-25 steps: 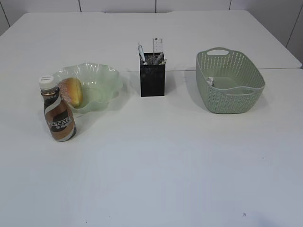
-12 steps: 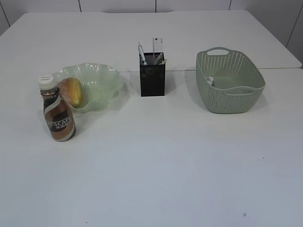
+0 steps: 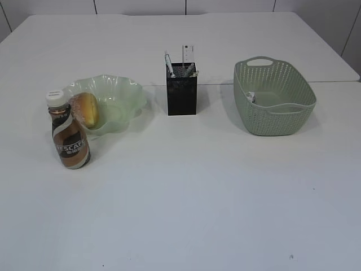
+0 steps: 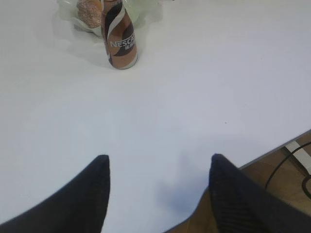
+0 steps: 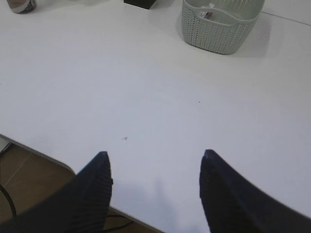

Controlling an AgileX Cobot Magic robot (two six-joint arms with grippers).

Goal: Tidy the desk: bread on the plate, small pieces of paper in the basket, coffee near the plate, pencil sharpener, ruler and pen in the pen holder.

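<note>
The bread point(image 3: 86, 109) lies on the pale green wavy plate point(image 3: 121, 93). The brown coffee bottle point(image 3: 69, 137) stands upright just in front of the plate, and shows in the left wrist view point(image 4: 120, 40). The black mesh pen holder point(image 3: 181, 89) holds a pen point(image 3: 168, 62) and a ruler point(image 3: 186, 53); the pencil sharpener is not discernible. The green basket point(image 3: 274, 97) holds a small piece of paper point(image 3: 250, 97); the basket also shows in the right wrist view point(image 5: 218, 22). My left gripper point(image 4: 158, 162) and right gripper point(image 5: 154, 160) are open and empty over the table's near edge.
The white table point(image 3: 192, 186) has a seam running across behind the pen holder. Its near edge shows in both wrist views, with brown floor and cables point(image 4: 291, 170) below it.
</note>
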